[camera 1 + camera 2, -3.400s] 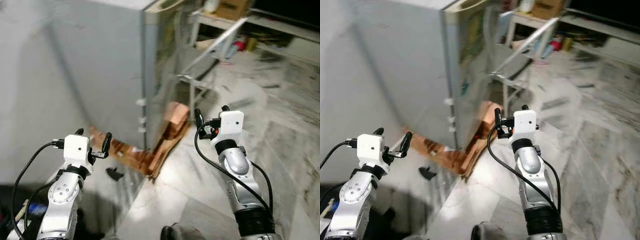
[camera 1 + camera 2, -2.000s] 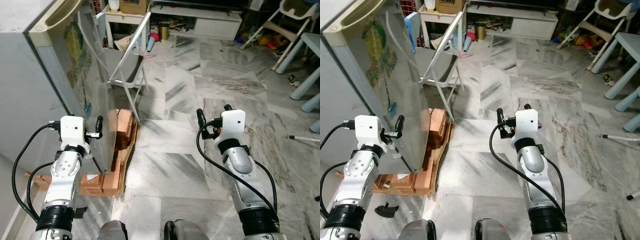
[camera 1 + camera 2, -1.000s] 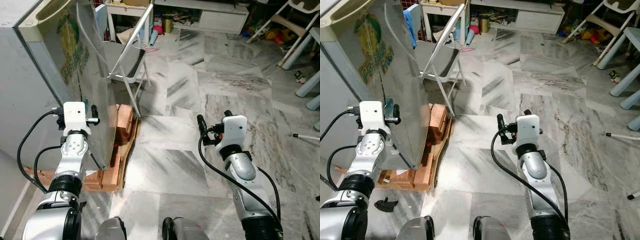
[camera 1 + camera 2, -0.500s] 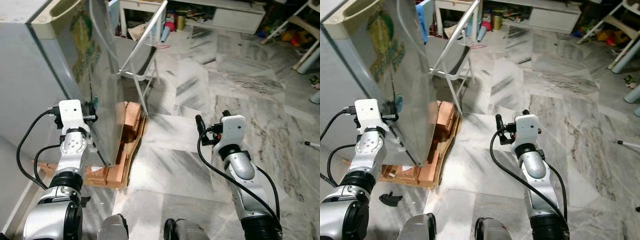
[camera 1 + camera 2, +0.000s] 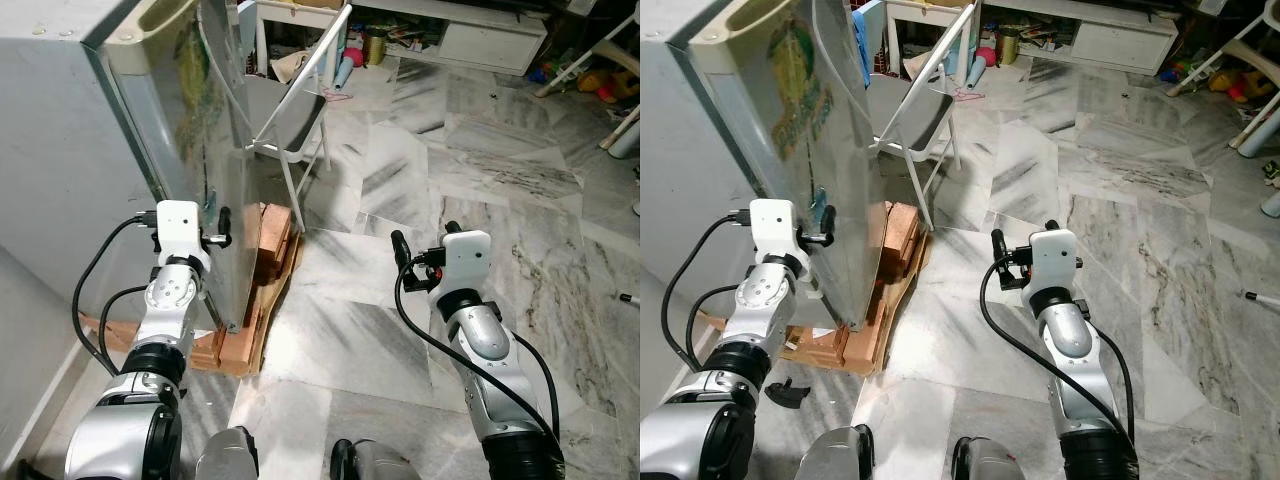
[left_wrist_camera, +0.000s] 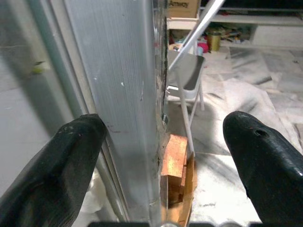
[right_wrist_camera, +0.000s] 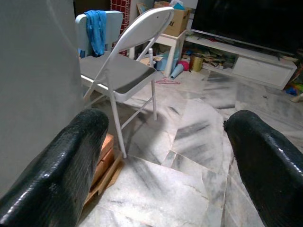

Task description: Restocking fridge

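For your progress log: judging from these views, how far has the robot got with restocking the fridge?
Done: it stands at the fridge. In hand: the open left gripper straddles the closed door's edge, one finger either side. Left: opening the door and all stocking; the open right gripper holds nothing.

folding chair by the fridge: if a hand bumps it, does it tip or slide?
Likely tips or skates easily: the chair has thin white tube legs and a slim seat, so it looks light. It stands on polished marble floor, probably little grip. It also looks free-standing beside the fridge, so a push may shift it.
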`<state>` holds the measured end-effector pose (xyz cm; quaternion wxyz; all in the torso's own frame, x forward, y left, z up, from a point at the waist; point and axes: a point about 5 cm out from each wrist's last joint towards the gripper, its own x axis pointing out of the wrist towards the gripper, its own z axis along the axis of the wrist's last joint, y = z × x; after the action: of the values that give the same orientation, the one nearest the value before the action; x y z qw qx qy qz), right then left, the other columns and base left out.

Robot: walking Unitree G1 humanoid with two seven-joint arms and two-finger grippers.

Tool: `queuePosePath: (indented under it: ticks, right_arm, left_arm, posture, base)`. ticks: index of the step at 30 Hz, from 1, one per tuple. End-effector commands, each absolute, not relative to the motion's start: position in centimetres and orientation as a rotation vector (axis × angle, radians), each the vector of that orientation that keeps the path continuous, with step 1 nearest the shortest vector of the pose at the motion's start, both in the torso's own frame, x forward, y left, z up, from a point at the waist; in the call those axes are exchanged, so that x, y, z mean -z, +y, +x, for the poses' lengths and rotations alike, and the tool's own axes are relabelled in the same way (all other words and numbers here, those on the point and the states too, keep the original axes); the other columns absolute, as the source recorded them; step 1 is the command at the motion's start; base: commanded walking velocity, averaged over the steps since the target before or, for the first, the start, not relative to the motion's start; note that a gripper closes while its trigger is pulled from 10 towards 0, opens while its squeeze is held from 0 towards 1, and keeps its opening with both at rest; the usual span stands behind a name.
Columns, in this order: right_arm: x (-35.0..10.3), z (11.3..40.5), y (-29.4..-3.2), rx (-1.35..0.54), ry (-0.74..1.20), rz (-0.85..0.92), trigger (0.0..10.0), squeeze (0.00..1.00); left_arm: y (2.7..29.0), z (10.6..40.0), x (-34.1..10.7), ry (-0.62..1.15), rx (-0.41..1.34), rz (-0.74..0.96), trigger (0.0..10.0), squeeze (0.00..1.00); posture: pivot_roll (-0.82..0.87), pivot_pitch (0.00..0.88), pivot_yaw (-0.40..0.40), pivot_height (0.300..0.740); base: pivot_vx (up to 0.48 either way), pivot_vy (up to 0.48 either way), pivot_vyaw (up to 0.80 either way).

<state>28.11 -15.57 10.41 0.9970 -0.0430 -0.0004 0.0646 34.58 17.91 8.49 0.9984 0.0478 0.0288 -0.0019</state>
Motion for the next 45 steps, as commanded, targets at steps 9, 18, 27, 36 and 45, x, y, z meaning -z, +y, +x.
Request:
queuePosePath:
  ticks: [9, 18, 27, 36, 45]
  right_arm:
    - [-10.3, 28.0, -15.9, -0.11, 0.008, -0.1, 10.0, 0.0]
    - [-10.2, 27.9, -15.9, -0.109, 0.01, -0.1, 10.0, 0.0]
    - [-9.2, 27.8, -15.8, -0.134, 0.066, -0.089, 10.0, 0.0]
    - [-9.8, 27.8, -16.3, -0.087, 0.023, -0.079, 10.0, 0.0]
    - [-10.0, 28.0, -15.9, -0.087, 0.004, -0.075, 10.0, 0.0]
  left_arm:
    - [17.6, 35.9, -9.4, 0.091, 0.013, 0.149, 10.0, 0.0]
    - [18.5, 36.5, -10.1, 0.105, -0.043, 0.151, 10.0, 0.0]
    - [-0.2, 31.9, -12.8, -0.159, 0.842, 0.145, 10.0, 0.0]
    - [0.9, 31.9, -10.9, -0.101, 0.826, 0.193, 10.0, 0.0]
    - [7.1, 32.2, -8.7, -0.022, 0.64, 0.258, 10.0, 0.0]
  posture:
    - [-0.06, 0.097, -0.039, 0.74]
    - [-0.06, 0.097, -0.04, 0.74]
    - [-0.03, 0.089, -0.057, 0.74]
    - [-0.05, 0.089, -0.034, 0.74]
    - [-0.03, 0.088, -0.04, 0.74]
  base:
    - [0.0, 0.0, 0.0]
    - [0.0, 0.0, 0.0]
    - [0.0, 0.0, 0.0]
    - [0.0, 0.0, 0.0]
    - [0.0, 0.0, 0.0]
